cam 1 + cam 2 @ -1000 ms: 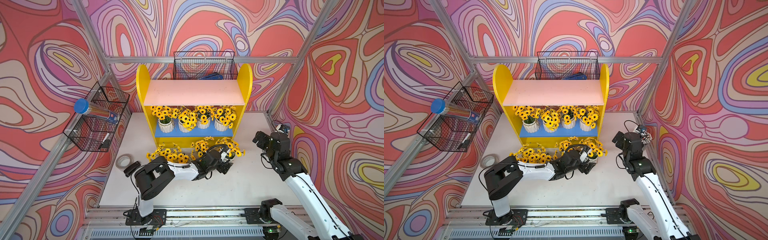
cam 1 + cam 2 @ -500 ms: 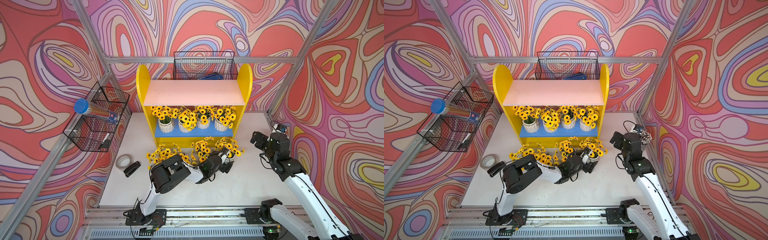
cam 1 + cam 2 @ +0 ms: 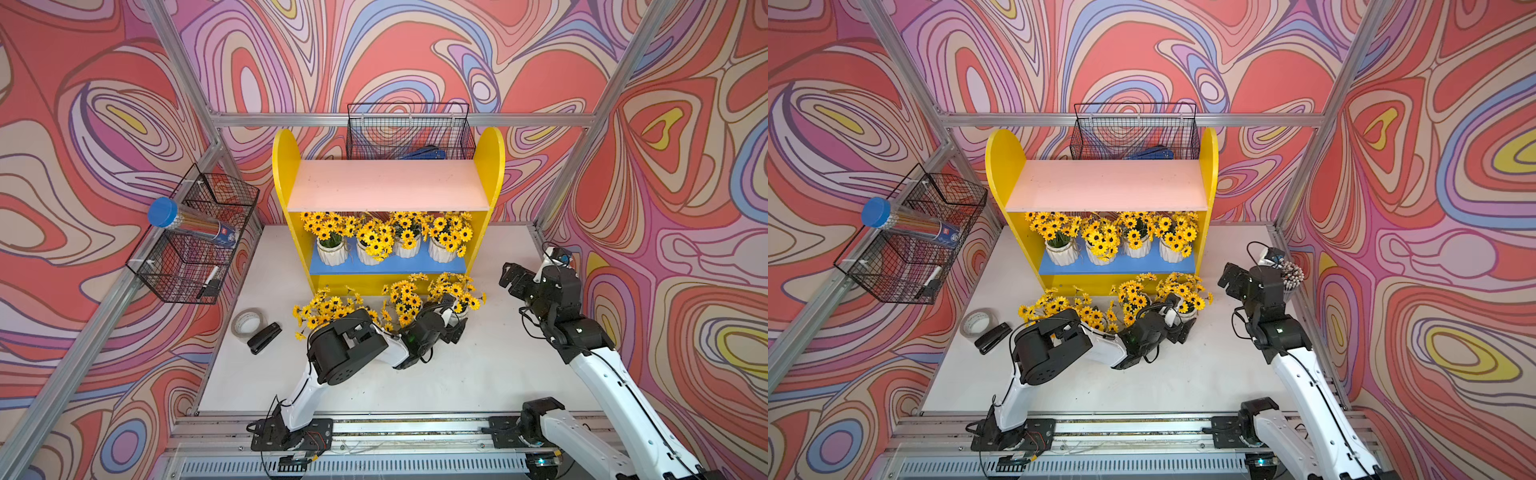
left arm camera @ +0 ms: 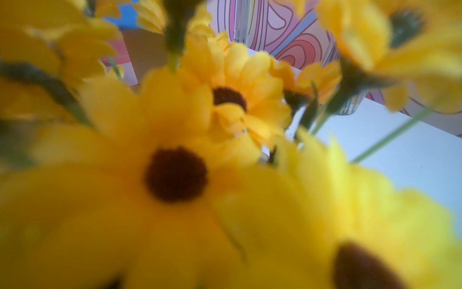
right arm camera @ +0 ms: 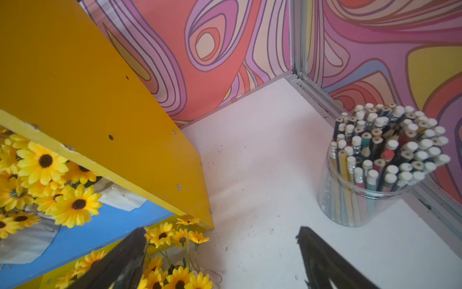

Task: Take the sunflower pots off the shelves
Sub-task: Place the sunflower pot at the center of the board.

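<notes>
1. Yellow sunflower pots (image 3: 331, 253): four stand on the blue board (image 3: 386, 266) of the shelves (image 3: 388, 185), others on the counter (image 3: 478, 374) in front.
2. Left end effector (image 3: 454, 330) is spread wide among the front pots; blooms hide any grip.
3. Right end effector (image 5: 222, 232) is wide open and empty.

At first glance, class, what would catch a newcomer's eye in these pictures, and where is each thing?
The swirling red, pink and blue walls surround everything. At the back of the white table stand the yellow-sided shelves, with four sunflower pots in a row on the blue lower board. More flower bunches crowd the table just in front, where the left claw reaches among the blooms.
</notes>
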Available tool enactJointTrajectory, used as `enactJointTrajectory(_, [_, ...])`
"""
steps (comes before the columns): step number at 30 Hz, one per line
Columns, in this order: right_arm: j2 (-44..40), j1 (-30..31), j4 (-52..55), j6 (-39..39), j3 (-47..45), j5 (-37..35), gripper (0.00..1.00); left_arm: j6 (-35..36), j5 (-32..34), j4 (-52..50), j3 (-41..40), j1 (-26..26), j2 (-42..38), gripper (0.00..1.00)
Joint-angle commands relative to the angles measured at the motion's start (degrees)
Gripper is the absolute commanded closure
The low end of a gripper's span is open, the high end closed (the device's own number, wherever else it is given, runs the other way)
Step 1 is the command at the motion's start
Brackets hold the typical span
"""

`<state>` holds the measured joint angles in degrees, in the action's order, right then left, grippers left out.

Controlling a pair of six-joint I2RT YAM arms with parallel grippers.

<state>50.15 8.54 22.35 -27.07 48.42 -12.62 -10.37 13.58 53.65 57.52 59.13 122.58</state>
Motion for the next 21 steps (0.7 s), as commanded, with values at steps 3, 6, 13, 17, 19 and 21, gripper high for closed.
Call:
enactJointTrajectory(3, [-1.95, -0.36, 0.59, 0.92, 0.7, 1.34, 0.02, -2.01, 2.95, 0.04, -1.47, 0.08, -1.76, 0.05])
enactJointTrajectory(6, [-2.77, -0.34, 0.79, 0.89, 0.96, 1.85, 0.02, -1.51, 3.06, 1.5, -2.58, 0.1, -0.91, 0.0])
enactJointTrajectory(13, [-3.1, -0.27, 1.46, 1.6, 1.85, 4.41, 0.02, 1.6, 3.47, 8.49, -4.87, 0.19, 2.13, 0.0])
enactJointTrajectory(17, [-3.83, -0.33, 2.67, 2.63, 2.11, 4.16, 0.02, 1.88, 2.54, 8.87, -6.9, 1.03, 0.03, 0.0])
enactJointTrajectory(19, [-4.0, -0.33, 3.05, 2.6, 2.24, 4.23, 0.02, 2.88, 2.39, 7.7, -7.78, 2.06, -1.56, 0.0])
enactJointTrajectory(21, [-4.18, -0.35, 3.07, 2.34, 2.12, 4.48, 0.02, 3.08, 1.27, 6.71, -8.96, 3.11, -3.32, 0.0])
